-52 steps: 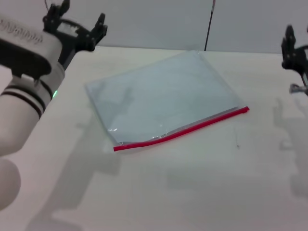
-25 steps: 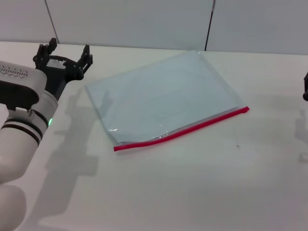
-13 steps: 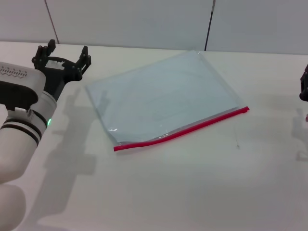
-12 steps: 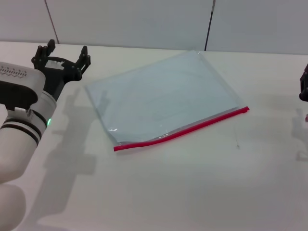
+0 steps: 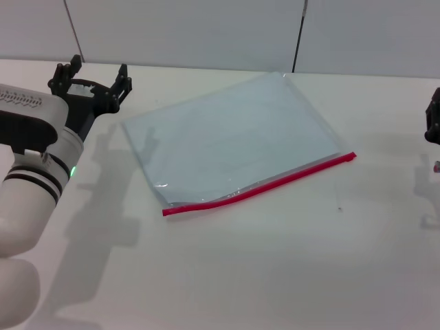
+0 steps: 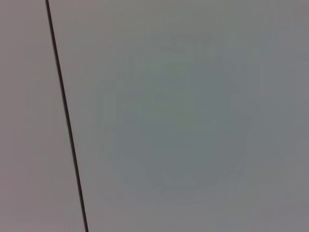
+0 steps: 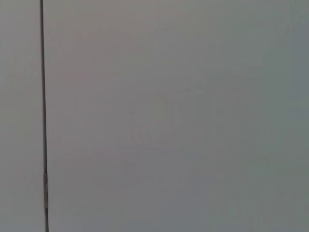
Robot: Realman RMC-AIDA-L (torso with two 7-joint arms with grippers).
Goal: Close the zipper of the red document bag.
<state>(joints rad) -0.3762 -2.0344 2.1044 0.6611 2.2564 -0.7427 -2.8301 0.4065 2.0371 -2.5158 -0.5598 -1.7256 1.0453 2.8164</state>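
Note:
The red document bag (image 5: 230,141), a flat translucent pale-blue pouch, lies on the white table in the head view, turned at an angle. Its zipper (image 5: 261,187) is a thin red strip along the near long edge, from lower left up to the right corner. My left gripper (image 5: 93,75) hovers open beyond the bag's left corner, fingers pointing away toward the wall. Only a dark piece of my right gripper (image 5: 433,117) shows at the right edge, well clear of the bag. Both wrist views show only grey wall panels with a dark seam.
The white table (image 5: 275,261) stretches wide in front of the bag. A grey panelled wall (image 5: 206,31) with dark vertical seams stands behind the table's far edge. A small dark speck (image 5: 339,207) lies on the table near the zipper's right end.
My left arm dropped from high at the upper left to a lower spot beside the bag's left corner. The right gripper slid out toward the right edge. The bag stayed put.

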